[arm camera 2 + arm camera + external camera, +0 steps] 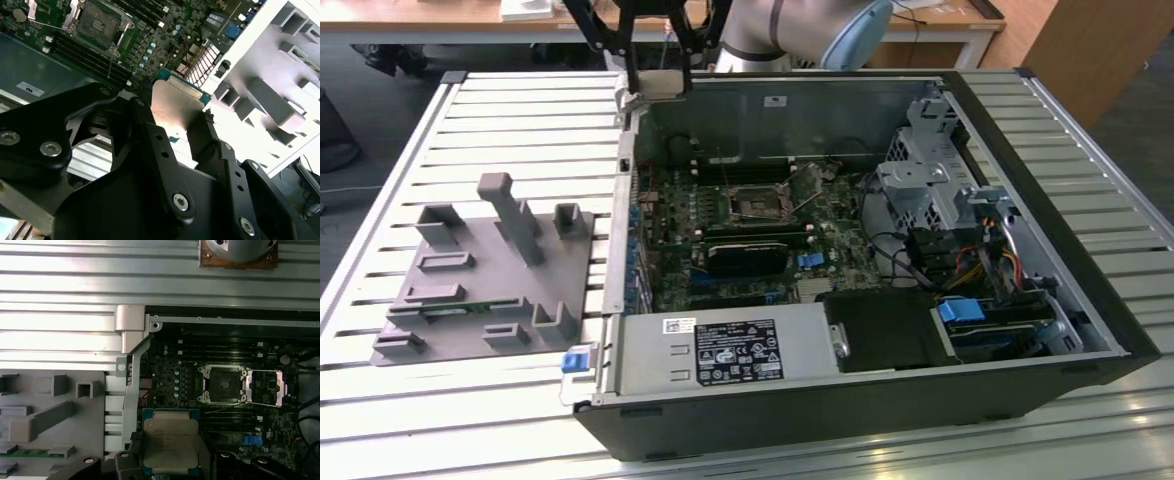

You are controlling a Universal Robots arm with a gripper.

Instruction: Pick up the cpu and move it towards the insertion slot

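Gripper (172, 120) was closed on the cpu (170, 442), black fingers (150, 130) pinching it from opposite edges, its silver top showing in both wrist views. In the exterior view the cpu (658, 84) hung above the far corner of the open computer case (1067, 300), at the exterior view's left side of that case. The insertion slot (225, 385) sat on the green motherboard (170, 375) inside the case, well apart from the cpu, its metal frame swung open beside it. Grey plastic block (487, 280) rested on the slatted table (454, 150) beside the case.
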